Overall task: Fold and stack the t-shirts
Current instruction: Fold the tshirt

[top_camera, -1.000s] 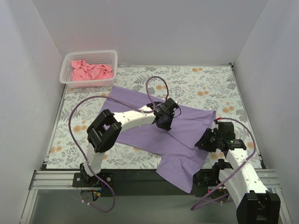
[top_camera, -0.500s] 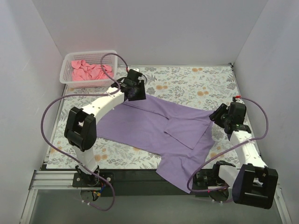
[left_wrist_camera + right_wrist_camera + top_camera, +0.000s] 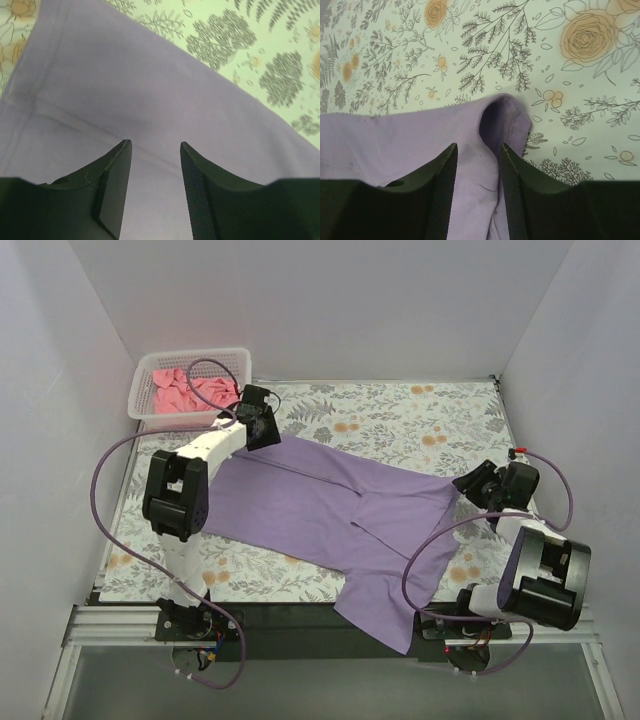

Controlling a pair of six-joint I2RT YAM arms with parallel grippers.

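Observation:
The lavender-purple t-shirt (image 3: 320,500) lies spread on the floral tablecloth, its near part hanging over the front edge. My left gripper (image 3: 263,433) is open just above the shirt's far-left corner; the left wrist view shows bare purple cloth (image 3: 125,75) and a seam under my open left gripper (image 3: 154,145). My right gripper (image 3: 468,483) is at the shirt's right corner. In the right wrist view it (image 3: 478,146) is open, with a raised fold of the hem (image 3: 500,115) between its fingers. The salmon-pink t-shirt (image 3: 185,390) lies crumpled in the basket.
The white mesh basket (image 3: 190,352) stands at the far-left corner, close behind my left gripper. White walls enclose the table on three sides. The floral tablecloth (image 3: 420,420) shows at the far right and along the left edge.
My left arm has swung from the shirt's middle to its far-left corner near the basket. My right arm has moved from the near right out to the shirt's right corner.

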